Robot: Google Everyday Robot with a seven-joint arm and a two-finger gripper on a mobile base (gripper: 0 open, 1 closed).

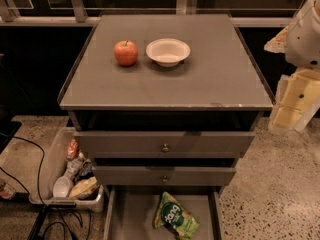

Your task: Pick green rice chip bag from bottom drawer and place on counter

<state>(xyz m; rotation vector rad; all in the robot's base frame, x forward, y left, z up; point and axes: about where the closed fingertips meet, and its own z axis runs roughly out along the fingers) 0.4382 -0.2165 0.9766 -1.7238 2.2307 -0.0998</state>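
The green rice chip bag (175, 216) lies flat on the floor of the open bottom drawer (131, 218), right of its middle, with its dark green round patch facing up. The counter (210, 81) is the grey square top of the cabinet above it. My gripper (294, 104) hangs at the far right of the view, beside the counter's right front corner and well above it. It is well above the bag and to its right, and touches nothing.
A red apple (126, 52) and a white bowl (168, 51) stand on the far half of the counter. Two upper drawers with round knobs (164, 147) stick out slightly. A clear bin of wrappers (75, 176) and black cables (30, 149) are on the floor at left.
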